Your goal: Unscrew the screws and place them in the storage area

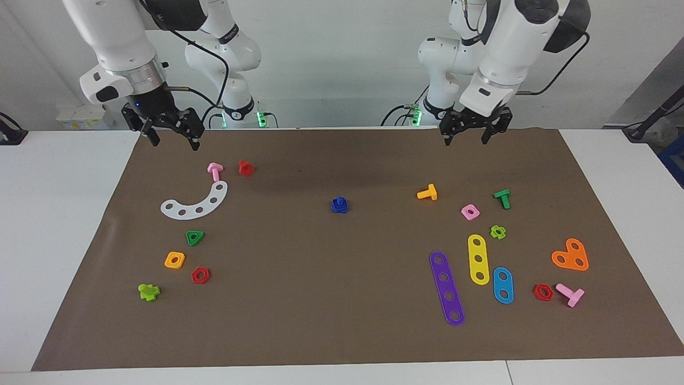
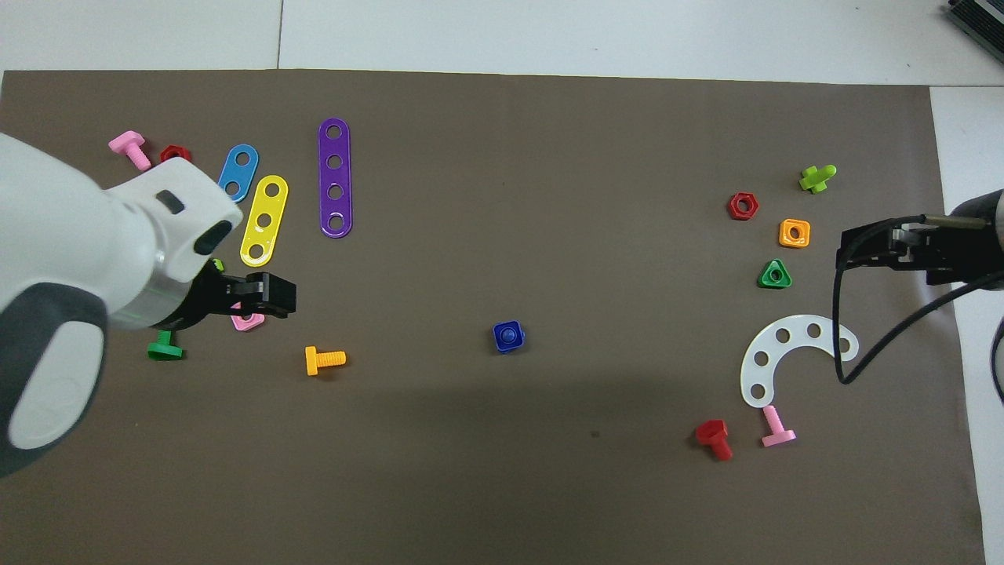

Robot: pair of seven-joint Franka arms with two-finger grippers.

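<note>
Screw [image 1: 339, 205] alone mid-mat, left end effector [image 1: 469, 136] and right end effector [image 1: 170, 137] both spread, raised.

Even, bright indoor lighting fell from above. Soft, diffuse shadows darkened the brown mat [image 1: 342, 299] along the edge nearest the robots. Small parts stayed sharp in both views. The left arm's white casing [image 2: 70, 259] loomed large and slightly soft overhead.
</note>
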